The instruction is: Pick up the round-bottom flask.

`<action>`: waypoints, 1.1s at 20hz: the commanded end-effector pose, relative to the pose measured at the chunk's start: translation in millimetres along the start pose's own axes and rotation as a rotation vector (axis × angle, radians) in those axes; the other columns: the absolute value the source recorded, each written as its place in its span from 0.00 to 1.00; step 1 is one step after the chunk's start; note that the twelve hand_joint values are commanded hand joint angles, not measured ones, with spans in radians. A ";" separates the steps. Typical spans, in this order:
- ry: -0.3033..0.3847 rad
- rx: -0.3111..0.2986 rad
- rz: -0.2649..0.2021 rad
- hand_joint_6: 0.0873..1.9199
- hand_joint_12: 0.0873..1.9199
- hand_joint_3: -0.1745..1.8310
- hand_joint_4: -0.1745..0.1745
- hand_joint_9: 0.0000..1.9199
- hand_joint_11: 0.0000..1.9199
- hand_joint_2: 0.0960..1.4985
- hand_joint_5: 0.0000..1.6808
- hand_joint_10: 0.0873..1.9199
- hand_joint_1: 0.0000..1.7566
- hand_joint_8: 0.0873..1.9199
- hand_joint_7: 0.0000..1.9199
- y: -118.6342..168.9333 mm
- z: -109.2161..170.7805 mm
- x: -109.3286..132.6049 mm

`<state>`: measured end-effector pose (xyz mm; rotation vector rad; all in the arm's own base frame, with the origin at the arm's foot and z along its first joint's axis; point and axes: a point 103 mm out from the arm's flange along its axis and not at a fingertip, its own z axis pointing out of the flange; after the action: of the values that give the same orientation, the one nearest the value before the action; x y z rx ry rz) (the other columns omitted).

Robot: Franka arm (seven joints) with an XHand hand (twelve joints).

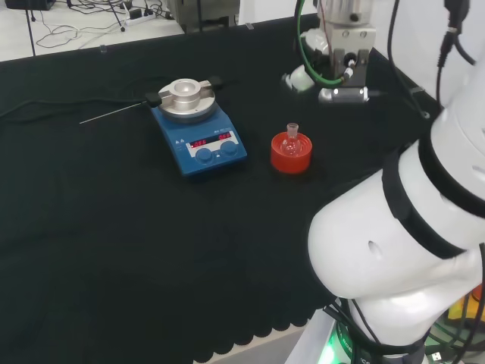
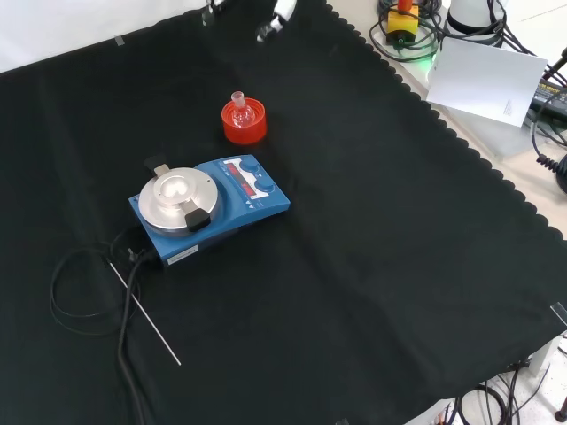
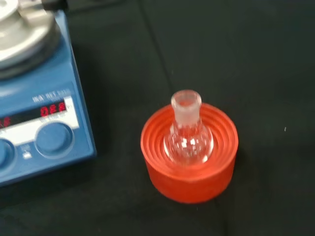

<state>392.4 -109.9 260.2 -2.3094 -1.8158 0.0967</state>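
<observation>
Right, flask: I see the clear flask (image 1: pixel 292 141) seated upright, neck up, in the red ribbed stand (image 1: pixel 292 155); the wrist view has it centred in the ring (image 3: pixel 188 132)
Stand: sits on the black cloth (image 1: pixel 114 243), just right of the stirrer in the head view, apart from it
Stirrer: blue hotplate stirrer (image 1: pixel 198 133) with a round silver top plate (image 1: pixel 186 97), two knobs and red readouts on its front; in the front view it lies nearer the camera than the stand (image 2: pixel 244 122)
Hand: I make out white parts of the hand (image 1: pixel 303 78) up beyond the stand in the head view, below the arm's wrist; fingertips (image 2: pixel 275 25) peek in at the front view's top edge, well apart from the flask (image 2: pixel 238 104)
Grip: the fingers are open; nothing is touching the flask
Rod: a thin metal rod (image 1: pixel 114 115) runs left from the stirrer in the head view
Cable: a black cable (image 2: pixel 80 292) loops on the cloth near the stirrer (image 2: pixel 213 205) in the front view
</observation>
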 end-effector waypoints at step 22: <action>0.051 0.077 0.031 0.32 0.74 0.44 0.28 0.19 0.00 0.39 0.43 0.35 0.53 0.32 0.07 61.8 91.2 -18.3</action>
<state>427.0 -124.8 182.1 -2.2830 -1.7461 0.1036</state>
